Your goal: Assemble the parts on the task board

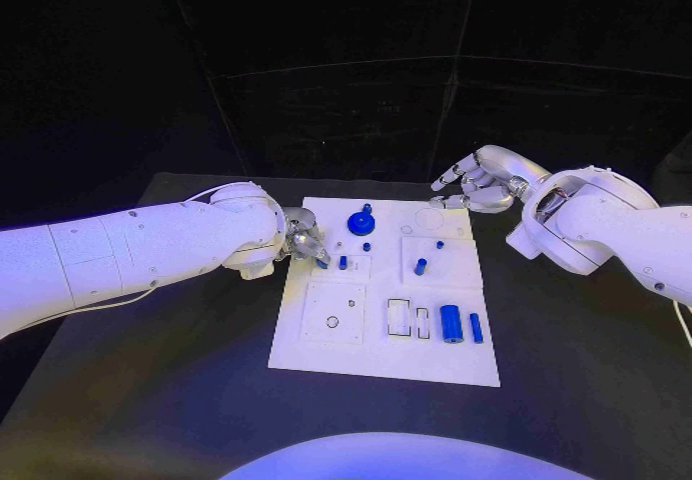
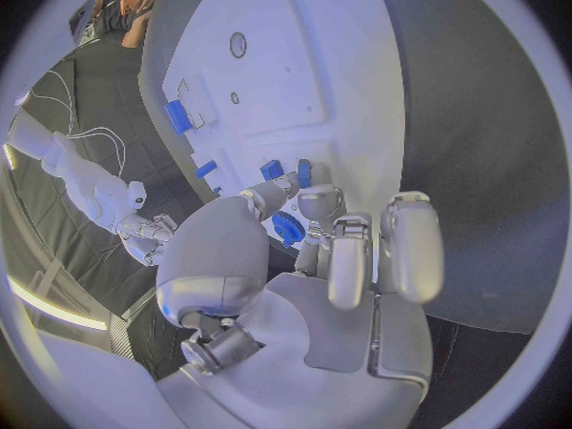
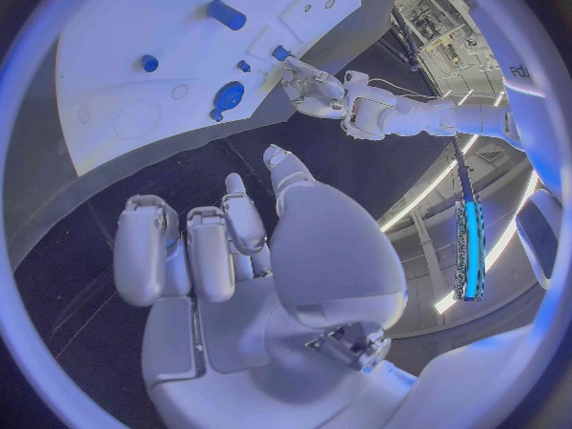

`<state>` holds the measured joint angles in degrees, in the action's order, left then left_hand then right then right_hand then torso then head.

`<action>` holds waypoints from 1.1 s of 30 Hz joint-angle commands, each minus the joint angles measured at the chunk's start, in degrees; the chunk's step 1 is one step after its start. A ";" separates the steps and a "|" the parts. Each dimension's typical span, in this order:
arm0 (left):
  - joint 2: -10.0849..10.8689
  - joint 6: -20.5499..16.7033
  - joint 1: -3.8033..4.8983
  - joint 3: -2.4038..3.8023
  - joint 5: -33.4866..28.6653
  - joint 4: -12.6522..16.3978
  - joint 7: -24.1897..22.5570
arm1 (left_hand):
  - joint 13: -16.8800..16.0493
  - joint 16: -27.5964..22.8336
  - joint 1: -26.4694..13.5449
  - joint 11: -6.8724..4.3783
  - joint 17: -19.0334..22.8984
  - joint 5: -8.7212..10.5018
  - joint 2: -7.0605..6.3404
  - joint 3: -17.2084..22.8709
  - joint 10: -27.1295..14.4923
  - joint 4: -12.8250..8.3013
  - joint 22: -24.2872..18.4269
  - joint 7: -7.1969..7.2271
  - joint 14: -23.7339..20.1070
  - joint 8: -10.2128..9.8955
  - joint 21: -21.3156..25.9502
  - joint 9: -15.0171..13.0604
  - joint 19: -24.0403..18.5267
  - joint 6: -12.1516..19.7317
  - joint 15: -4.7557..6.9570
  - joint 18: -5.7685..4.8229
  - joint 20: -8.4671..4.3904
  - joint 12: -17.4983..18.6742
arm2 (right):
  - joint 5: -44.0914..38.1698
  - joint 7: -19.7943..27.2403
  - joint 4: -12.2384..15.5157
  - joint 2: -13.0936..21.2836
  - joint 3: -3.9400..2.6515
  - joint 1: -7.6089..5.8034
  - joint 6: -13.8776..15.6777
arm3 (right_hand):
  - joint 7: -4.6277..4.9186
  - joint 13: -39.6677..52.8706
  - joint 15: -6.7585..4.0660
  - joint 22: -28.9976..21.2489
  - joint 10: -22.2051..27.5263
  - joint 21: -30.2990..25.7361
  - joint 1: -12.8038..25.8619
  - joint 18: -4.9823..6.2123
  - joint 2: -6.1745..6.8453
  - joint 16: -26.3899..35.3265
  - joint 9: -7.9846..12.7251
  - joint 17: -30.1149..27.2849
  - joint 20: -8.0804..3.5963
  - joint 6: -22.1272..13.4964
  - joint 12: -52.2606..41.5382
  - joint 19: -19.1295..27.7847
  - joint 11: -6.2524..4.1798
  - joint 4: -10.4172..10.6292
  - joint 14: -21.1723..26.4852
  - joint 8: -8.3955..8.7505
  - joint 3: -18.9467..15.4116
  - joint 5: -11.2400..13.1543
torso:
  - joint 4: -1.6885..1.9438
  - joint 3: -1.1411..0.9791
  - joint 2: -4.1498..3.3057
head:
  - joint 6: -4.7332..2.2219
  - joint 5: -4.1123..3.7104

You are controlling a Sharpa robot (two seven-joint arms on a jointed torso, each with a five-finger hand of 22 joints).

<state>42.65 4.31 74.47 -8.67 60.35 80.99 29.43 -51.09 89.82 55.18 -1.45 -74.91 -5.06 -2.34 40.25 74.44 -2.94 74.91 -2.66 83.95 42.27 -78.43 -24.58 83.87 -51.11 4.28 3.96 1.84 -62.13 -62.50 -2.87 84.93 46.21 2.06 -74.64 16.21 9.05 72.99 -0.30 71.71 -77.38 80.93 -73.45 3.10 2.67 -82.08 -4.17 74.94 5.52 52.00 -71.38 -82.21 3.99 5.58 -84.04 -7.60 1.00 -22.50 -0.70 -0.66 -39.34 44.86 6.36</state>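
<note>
Black table point(image 1: 173, 400) carries the white task board point(image 1: 387, 330), lying flat in the middle. Left arm point(image 1: 130, 250) comes in low over the table; right arm point(image 1: 620, 230) comes in at the board's far right corner.

Left hand point(image 1: 304, 240) sits at the board's left edge, fingers point(image 2: 319, 210) curled down w/ tips some way above the board surface, near a small blue peg point(image 1: 343, 262). Cannot tell if anything is pinched; nothing plainly held. In the left wrist view a round blue knob part point(image 2: 286, 229) lies just beyond the fingertips, partly hidden by them.

Right hand point(image 1: 483, 185) hovers off the board's far edge, fingers point(image 3: 191, 248) loosely curled, apart, holding nothing; the board lies ahead of the tips, w/ dark table between.

Parts on board, big to small: blue cylinder point(image 1: 451, 322) lies in the near right part, well away from both hands; slimmer blue bar point(image 1: 476, 328) just beside it; round blue knob part near the far edge, just right of the left fingers; blue peg point(image 1: 420, 267) mid-board; small blue peg by the left fingertips; tiny blue stub point(image 1: 366, 246) between knob and pegs.
</note>
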 commanded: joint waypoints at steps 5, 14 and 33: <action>-0.68 1.30 -0.12 -0.12 0.19 -0.71 0.36 | -0.04 0.18 -1.97 -0.29 -15.09 0.19 -0.42 -1.74 0.38 0.96 2.06 0.41 6.05 0.30 -0.40 0.29 0.44 -0.39 0.58 -0.71 -0.34 -0.25 | 0.15 0.18 -0.03 -0.16 -0.04 -0.11 -0.28 | -0.18 -0.01 -0.49 -0.09 0.07 -0.33 -0.55 0.61 -0.08 0.34 -0.08 1.13 -0.32 0.00 0.05 -0.05 -0.25 0.06 -2.90 -0.25 -0.31 -0.22 | -0.07 -0.04 -0.03 | 0.18 -0.11; -1.13 2.09 -0.11 -0.12 0.06 -1.26 0.78 | -0.51 0.18 -3.29 -0.51 -15.09 0.23 -0.97 -3.05 0.70 1.56 2.45 0.69 6.05 0.50 -0.67 0.46 0.58 -1.17 0.74 -0.79 -0.47 -0.72 | 0.15 0.15 -0.01 -0.14 -0.04 -0.11 -0.27 | -0.19 -0.07 -0.50 -0.11 0.11 -0.34 -0.56 0.62 -0.09 0.39 -0.08 1.06 -0.32 0.01 0.11 -0.05 -0.25 0.09 -2.89 -0.27 -0.32 -0.35 | -0.02 -0.03 0.00 | 0.28 -0.22; -0.78 -0.85 -0.11 -0.09 0.05 -1.76 0.99 | -0.81 0.18 -8.53 -0.68 -15.09 0.39 -3.25 -12.01 1.28 5.85 2.89 0.93 6.05 0.59 -0.82 1.25 0.71 -2.79 0.94 -0.85 -0.69 -1.25 | 0.15 0.19 -0.05 -0.15 -0.04 -0.11 -0.12 | -0.18 -0.04 -0.50 -0.14 0.09 -0.36 -0.51 0.62 -0.04 0.37 -0.08 1.11 -0.33 0.00 0.07 -0.04 -0.25 0.15 -2.90 -0.28 -0.39 -0.42 | -0.03 0.05 0.00 | 0.32 -0.29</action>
<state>41.72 4.83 74.35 -8.77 60.31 79.22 30.13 -51.86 89.82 47.28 -2.06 -74.90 -4.88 -5.60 28.67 75.46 2.84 74.91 -1.84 83.95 42.67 -79.10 -23.31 84.03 -53.56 4.70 3.96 1.69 -63.03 -62.48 -2.88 84.86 46.09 2.06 -74.64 16.16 9.05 72.99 -0.30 71.65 -77.38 80.93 -73.60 3.10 2.53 -82.08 -4.17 74.92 5.52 52.00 -71.38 -82.21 3.99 5.75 -84.04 -7.59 0.84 -22.78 -0.69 -0.64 -39.34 45.17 6.13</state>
